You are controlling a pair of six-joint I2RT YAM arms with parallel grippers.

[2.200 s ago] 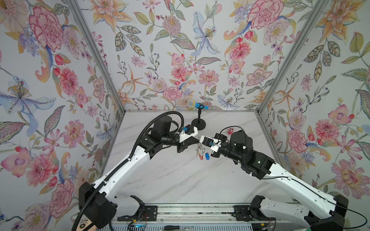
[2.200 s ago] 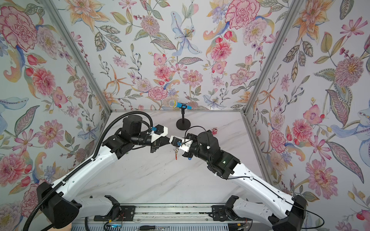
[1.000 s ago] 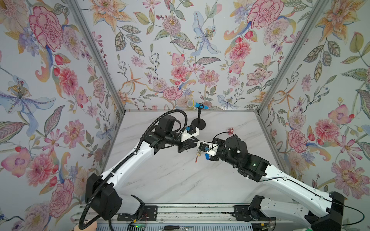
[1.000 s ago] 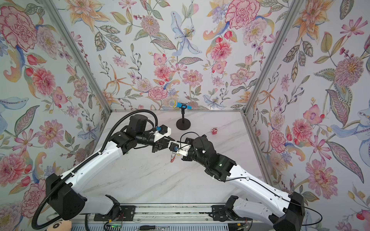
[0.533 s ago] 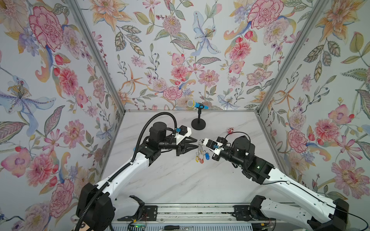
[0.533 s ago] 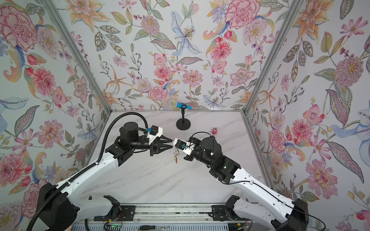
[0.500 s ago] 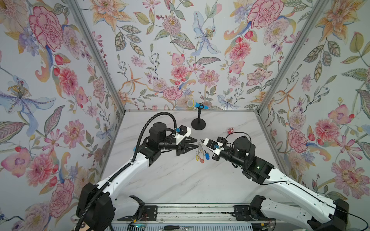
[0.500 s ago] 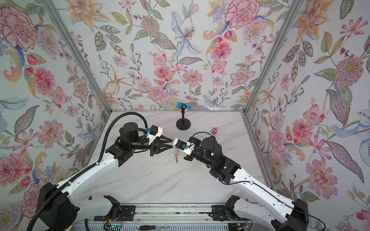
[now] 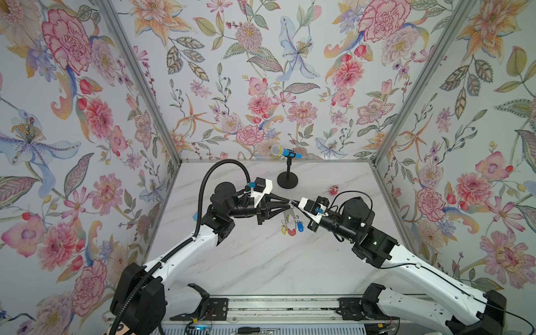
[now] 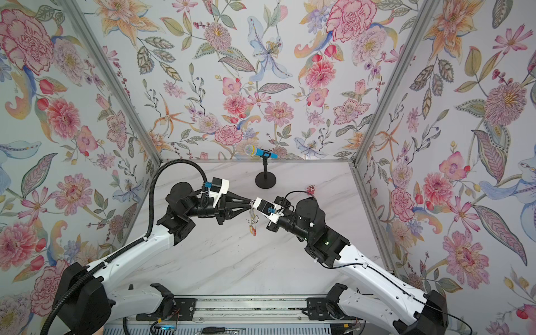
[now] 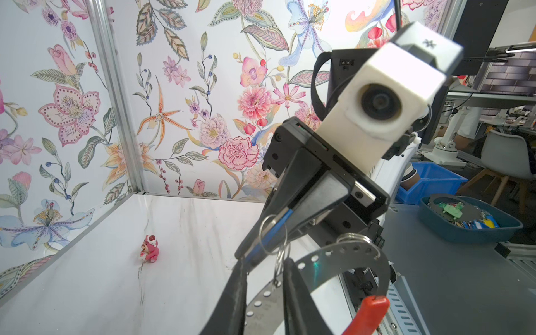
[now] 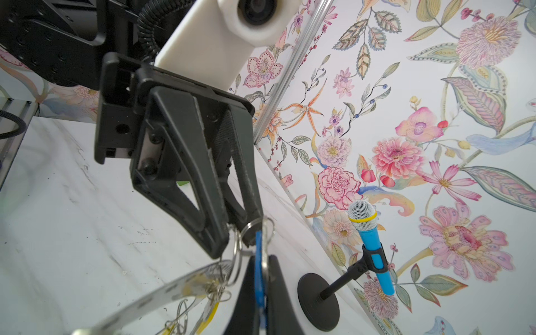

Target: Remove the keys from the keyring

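Note:
The keyring (image 11: pixel 342 253) is a thin perforated metal band with a red sleeve (image 11: pixel 367 314), and it hangs in the air between my two arms. The keys (image 9: pixel 291 229) dangle below it on small rings, with yellow, red and blue tags. My right gripper (image 12: pixel 262 269) is shut on a blue tag (image 12: pixel 259 261) threaded on a small ring. My left gripper (image 11: pixel 265 269) meets it tip to tip. Its jaws stand a narrow gap apart, with the band and a small wire ring (image 11: pixel 280 261) in the gap. Whether they press on either does not show. In both top views the grippers (image 9: pixel 290 202) (image 10: pixel 251 205) touch above mid-table.
A toy microphone on a round black stand (image 9: pixel 287 179) is at the back of the marble table (image 9: pixel 261 261). A small red-pink figure (image 9: pixel 334 190) sits at the back right. Floral walls close in three sides. A blue bin (image 11: pixel 470 229) stands off the table.
The left gripper moved right from a short gap away to meet the right gripper's tips at the ring, and its jaws narrowed. The right gripper kept its hold on the blue tag.

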